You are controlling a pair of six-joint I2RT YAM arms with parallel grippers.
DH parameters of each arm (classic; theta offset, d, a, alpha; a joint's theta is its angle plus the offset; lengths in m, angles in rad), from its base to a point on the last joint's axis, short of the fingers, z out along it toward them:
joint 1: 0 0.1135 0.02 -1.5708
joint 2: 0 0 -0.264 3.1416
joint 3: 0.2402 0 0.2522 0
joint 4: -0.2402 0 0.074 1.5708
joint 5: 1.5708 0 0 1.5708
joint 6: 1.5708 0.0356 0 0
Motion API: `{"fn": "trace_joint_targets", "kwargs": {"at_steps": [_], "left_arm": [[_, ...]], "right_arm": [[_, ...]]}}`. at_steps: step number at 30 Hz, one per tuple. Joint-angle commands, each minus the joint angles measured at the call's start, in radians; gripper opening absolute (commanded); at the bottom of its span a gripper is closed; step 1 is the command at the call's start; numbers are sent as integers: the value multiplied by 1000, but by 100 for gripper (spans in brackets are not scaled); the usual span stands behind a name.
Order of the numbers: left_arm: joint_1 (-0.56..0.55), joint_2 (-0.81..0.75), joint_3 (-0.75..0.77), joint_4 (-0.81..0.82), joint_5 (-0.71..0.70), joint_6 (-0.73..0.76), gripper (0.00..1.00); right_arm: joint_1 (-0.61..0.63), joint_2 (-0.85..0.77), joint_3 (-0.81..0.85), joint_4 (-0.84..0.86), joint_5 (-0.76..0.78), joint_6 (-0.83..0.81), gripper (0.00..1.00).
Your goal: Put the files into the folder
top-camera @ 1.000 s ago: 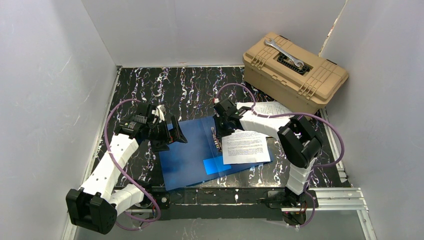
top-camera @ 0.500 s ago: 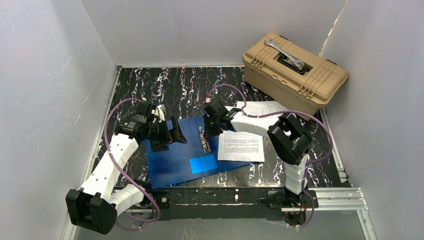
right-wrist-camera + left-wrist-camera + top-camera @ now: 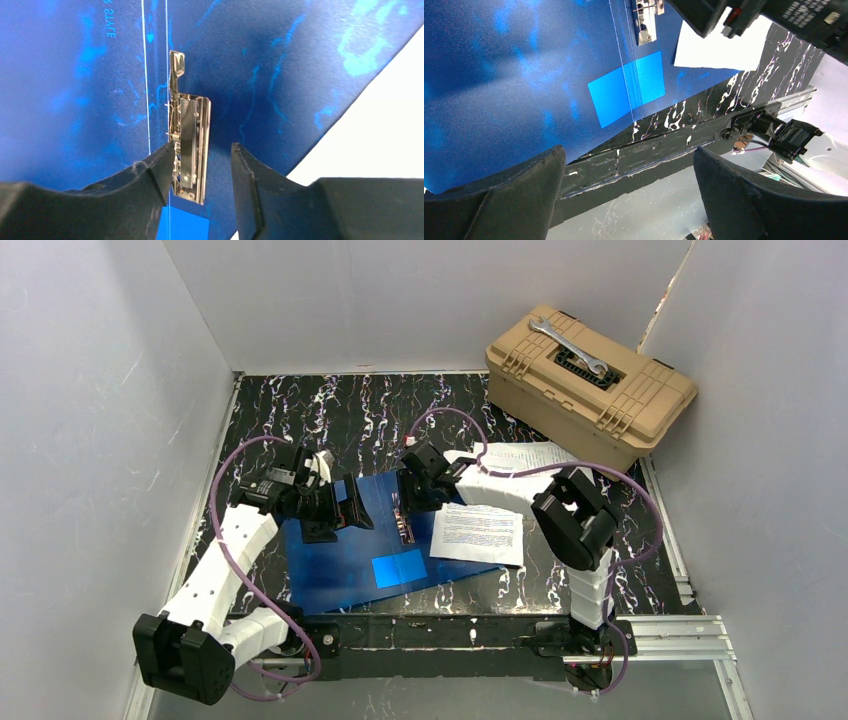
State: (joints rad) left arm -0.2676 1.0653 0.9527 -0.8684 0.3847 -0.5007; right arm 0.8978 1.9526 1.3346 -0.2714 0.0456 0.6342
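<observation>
Files [image 3: 478,533] lie half on the open folder [image 3: 330,565], the left gripper [image 3: 629,165] and right gripper [image 3: 202,150] with jaws apart; leaving the clip [image 3: 189,130] for the files seems next.

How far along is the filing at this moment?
Done: the folder lies open. In hand: the right gripper straddles its metal clip, jaws slightly apart; the left gripper hovers open, empty. Left: one sheet only overlaps the folder's right edge, a second sheet lies by the toolbox.
</observation>
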Motion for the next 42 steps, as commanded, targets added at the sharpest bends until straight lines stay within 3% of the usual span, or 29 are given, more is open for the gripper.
{"fn": "trace_joint_targets", "kwargs": {"at_steps": [1, 6, 15, 18, 22, 27, 33, 42], "left_arm": [[4, 12, 26, -18, 31, 29, 98], [4, 26, 27, -4, 37, 34, 98], [4, 51, 8, 16, 32, 30, 98], [4, 56, 8, 24, 34, 25, 98], [4, 63, 7, 26, 39, 24, 98], [4, 72, 7, 31, 45, 26, 98], [5, 75, 5, 37, 60, 24, 98], [5, 78, -9, 40, 74, 24, 98]], "right_arm": [[-8, -127, 19, -38, 84, -71, 57], [-65, -283, -76, -25, 112, -101, 67], [-295, -606, -287, -51, 66, -189, 84], [-374, -679, -340, -96, 63, -197, 94], [-459, -727, -372, -178, -12, -223, 97], [-535, -718, -435, -261, -39, -220, 99], [-550, -698, -555, -211, -51, -156, 97], [-550, -609, -631, -109, -85, -80, 88]]}}
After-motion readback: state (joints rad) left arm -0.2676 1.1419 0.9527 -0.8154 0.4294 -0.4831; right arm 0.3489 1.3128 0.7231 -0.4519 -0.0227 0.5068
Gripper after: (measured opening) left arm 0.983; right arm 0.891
